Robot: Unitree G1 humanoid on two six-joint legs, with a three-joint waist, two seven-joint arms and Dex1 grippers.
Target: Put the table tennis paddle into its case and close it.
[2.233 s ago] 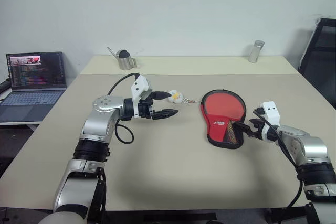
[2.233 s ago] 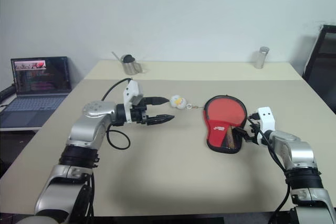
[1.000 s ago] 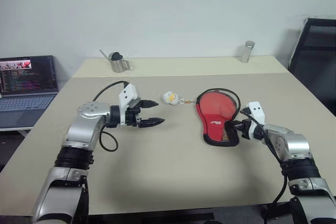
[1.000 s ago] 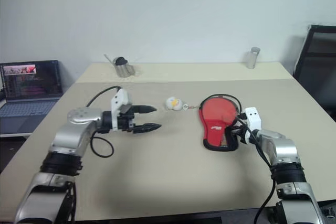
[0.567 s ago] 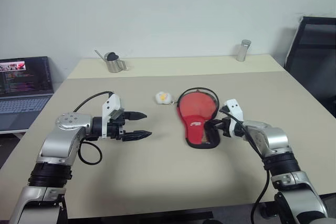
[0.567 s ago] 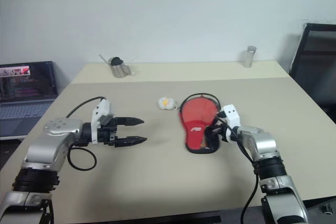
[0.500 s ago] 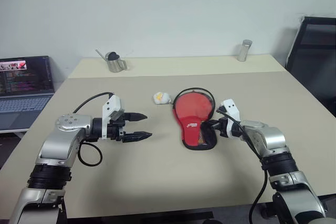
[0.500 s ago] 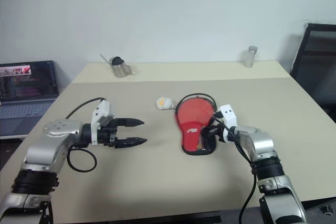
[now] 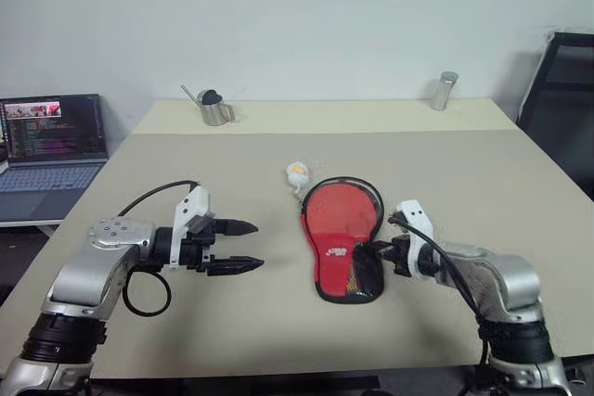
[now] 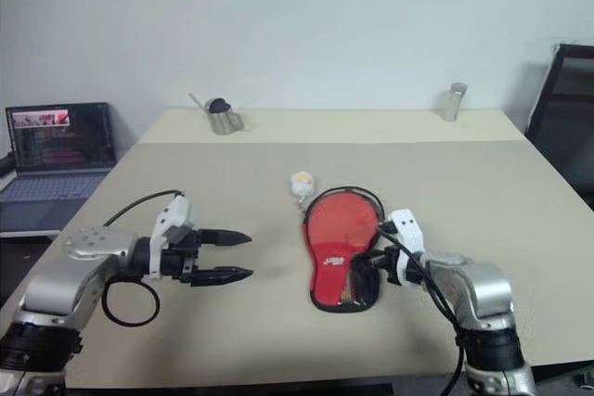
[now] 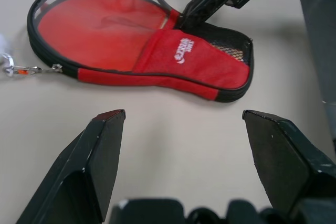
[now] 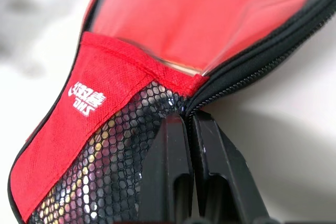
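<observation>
Case point(image 9: 342, 234): a paddle-shaped soft zip case lying flat on the bench point(image 9: 278, 322), near the middle and toward the robot's right, round end pointing away from the robot, narrow end toward it.
Case look: red side up with a clear window over the round part, a red fabric band with white print across the neck, black mesh pocket at the narrow end, black zip edging all around.
Paddle point(image 11: 102, 22): its red face shows through the window, inside the case; the handle cannot be made out.
Zip: parted along the edge by the mesh pocket, seen in the right wrist view.
Keyring charm point(image 9: 297, 172): small white and yellow, on the bench just beyond the round end, linked to the case by a short chain.
Right gripper point(image 9: 379, 252): fingers clenched together at the zip edge beside the mesh pocket, touching the case.
Left gripper point(image 9: 243, 246): fingers spread wide and holding nothing, hovering over the bench well apart from the case, pointing toward it.
Far edge: a metal cup point(image 9: 216, 109) and a small metal canister point(image 9: 445, 90).
Beside the bench: an open laptop point(image 9: 51, 150).
</observation>
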